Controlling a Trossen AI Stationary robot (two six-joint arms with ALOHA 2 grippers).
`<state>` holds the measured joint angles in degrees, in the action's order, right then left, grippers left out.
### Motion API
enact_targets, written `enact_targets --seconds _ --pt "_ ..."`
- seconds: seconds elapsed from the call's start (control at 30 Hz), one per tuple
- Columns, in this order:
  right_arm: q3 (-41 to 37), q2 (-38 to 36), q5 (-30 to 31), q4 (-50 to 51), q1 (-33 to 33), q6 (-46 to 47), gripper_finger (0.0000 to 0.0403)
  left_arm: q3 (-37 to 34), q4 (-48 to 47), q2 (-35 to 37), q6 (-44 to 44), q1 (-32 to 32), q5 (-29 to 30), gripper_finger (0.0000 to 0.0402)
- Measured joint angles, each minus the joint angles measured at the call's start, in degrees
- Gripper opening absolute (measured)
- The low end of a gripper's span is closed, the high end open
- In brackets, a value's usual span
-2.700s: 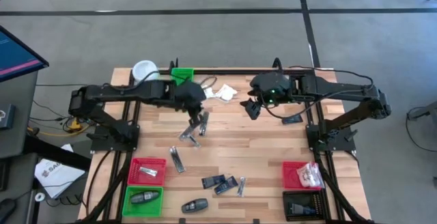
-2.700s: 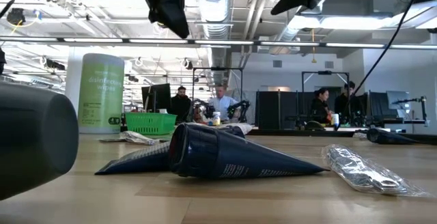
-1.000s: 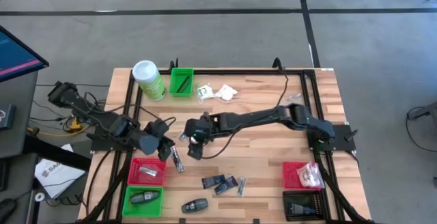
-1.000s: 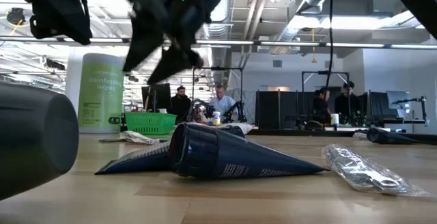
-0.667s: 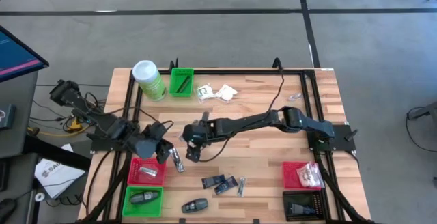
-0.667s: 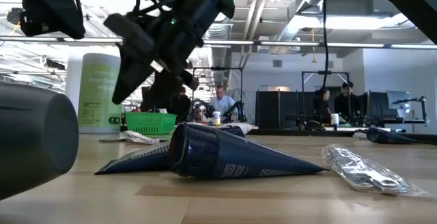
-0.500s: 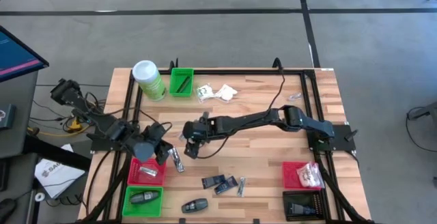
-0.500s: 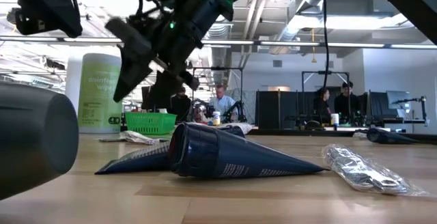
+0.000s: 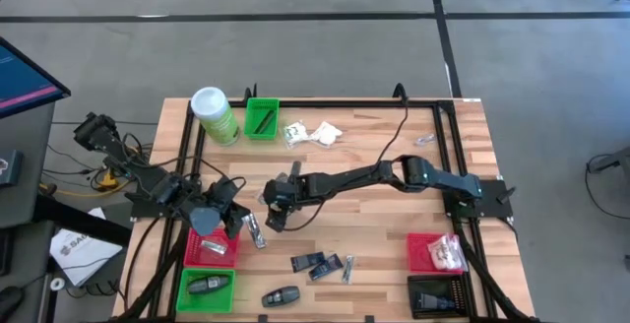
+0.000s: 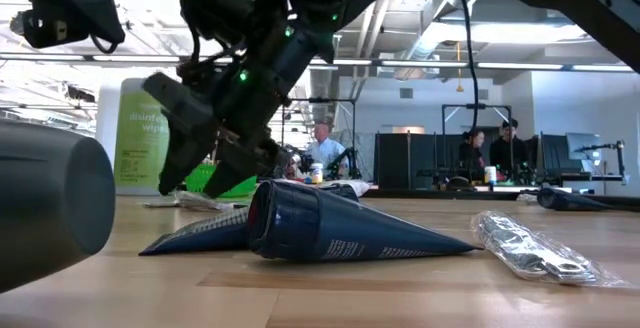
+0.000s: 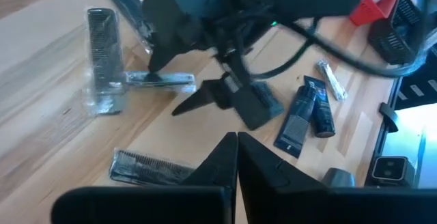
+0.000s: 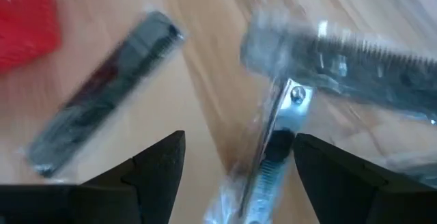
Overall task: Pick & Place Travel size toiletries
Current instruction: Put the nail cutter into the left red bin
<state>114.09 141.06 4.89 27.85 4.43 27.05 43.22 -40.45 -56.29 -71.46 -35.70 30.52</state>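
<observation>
My right gripper (image 9: 272, 213) (image 10: 195, 183) reaches across to the table's left-centre and is open. Its fingers stand on either side of a slim silvery packet (image 12: 273, 159) (image 11: 160, 80) that lies flat on the wood, without touching it. Clear comb packets (image 12: 348, 53) (image 11: 102, 70) lie beside it. My left gripper (image 9: 228, 221) (image 11: 237, 145) is shut, holds nothing and hovers by the left red bin (image 9: 212, 247), which holds a silvery packet. Dark blue packets (image 9: 317, 262), a black oval piece (image 9: 281, 296) and white sachets (image 9: 313, 133) lie apart on the table.
A green canister (image 9: 212, 111) and a small green bin (image 9: 262, 118) stand at the far left. A green bin (image 9: 205, 286) sits at the near left, with a red bin (image 9: 435, 252) and a black bin (image 9: 438, 296) at the near right. Bare wood shows right of centre.
My right gripper has come down toward the table and shifted a long way toward the left edge. It stays open and now straddles the silvery packet. My left gripper has moved a good way toward the near edge beside the red bin.
</observation>
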Motion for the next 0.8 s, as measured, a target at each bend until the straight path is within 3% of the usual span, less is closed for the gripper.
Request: enact_targets --seconds 0.57,0.8 --pt "0.0 0.9 -0.3 0.2 -1.9 0.9 0.0263 0.0 1.0 0.0 0.0 0.0 -0.1 0.0004" --pt "0.1 0.8 0.1 1.4 -0.9 -0.6 0.0206 0.0 1.0 0.0 0.0 0.0 0.2 0.0003"
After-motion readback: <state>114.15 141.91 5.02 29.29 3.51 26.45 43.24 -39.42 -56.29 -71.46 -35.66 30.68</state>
